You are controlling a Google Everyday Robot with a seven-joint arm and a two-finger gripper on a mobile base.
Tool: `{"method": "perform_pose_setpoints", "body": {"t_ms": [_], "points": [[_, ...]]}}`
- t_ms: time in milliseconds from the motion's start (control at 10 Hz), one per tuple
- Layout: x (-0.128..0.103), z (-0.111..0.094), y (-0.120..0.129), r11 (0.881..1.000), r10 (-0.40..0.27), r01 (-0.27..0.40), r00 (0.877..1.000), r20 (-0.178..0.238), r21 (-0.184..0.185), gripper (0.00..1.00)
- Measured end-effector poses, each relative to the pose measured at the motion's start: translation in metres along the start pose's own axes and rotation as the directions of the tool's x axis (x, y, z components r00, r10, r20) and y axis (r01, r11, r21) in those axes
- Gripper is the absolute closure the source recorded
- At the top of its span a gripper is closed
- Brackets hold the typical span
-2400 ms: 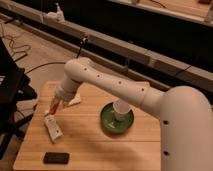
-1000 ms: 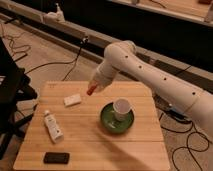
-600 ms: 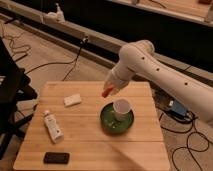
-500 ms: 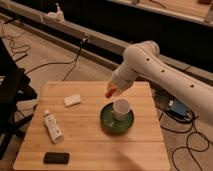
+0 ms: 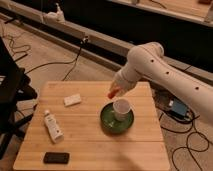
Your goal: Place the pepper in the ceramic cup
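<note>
My gripper [image 5: 116,89] hangs over the wooden table [image 5: 90,127], just above and left of the white ceramic cup [image 5: 121,108]. It is shut on the orange-red pepper [image 5: 113,93], whose tip shows below the fingers. The cup stands upright in the dark green round dish [image 5: 116,119]. The pepper is above the cup's left rim, apart from it.
A white tube with a label [image 5: 52,125] lies at the table's left. A small white block [image 5: 72,100] lies at the back left. A black phone-like object [image 5: 56,158] lies near the front edge. Cables and a blue box [image 5: 178,109] lie on the floor around.
My gripper has carried the pepper from the table's left side rightwards, over to the cup. The things on the table have not moved.
</note>
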Motion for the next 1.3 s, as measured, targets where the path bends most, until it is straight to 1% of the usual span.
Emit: {"method": "perform_pose_setpoints", "body": {"t_ms": [100, 300, 400, 500, 600, 700, 800, 900, 1000, 1100, 1300], "points": [[0.0, 0.0, -0.001, 1.0, -0.001, 0.001, 1.0, 0.001, 0.0, 1.0], [0.011, 0.009, 0.016, 0.998, 0.054, -0.054, 0.999, 0.005, -0.022, 1.0], [0.018, 0.015, 0.029, 0.995, 0.094, -0.094, 0.995, 0.008, -0.039, 1.0], [0.024, 0.022, 0.04, 0.99, 0.132, -0.131, 0.991, 0.012, -0.051, 0.95], [0.03, 0.03, 0.051, 0.984, 0.166, -0.165, 0.986, 0.015, -0.068, 0.86], [0.034, 0.037, 0.057, 0.979, 0.189, -0.187, 0.982, 0.016, -0.082, 0.78], [0.038, 0.045, 0.061, 0.974, 0.21, -0.207, 0.978, 0.017, -0.096, 0.75], [0.042, 0.055, 0.064, 0.968, 0.23, -0.227, 0.973, 0.018, -0.112, 0.75], [0.044, 0.059, 0.065, 0.965, 0.238, -0.235, 0.971, 0.017, -0.116, 0.75], [0.049, 0.064, 0.068, 0.959, 0.26, -0.256, 0.966, 0.013, -0.123, 0.75], [0.058, 0.07, 0.074, 0.949, 0.293, -0.289, 0.956, 0.007, -0.128, 0.74]]}}
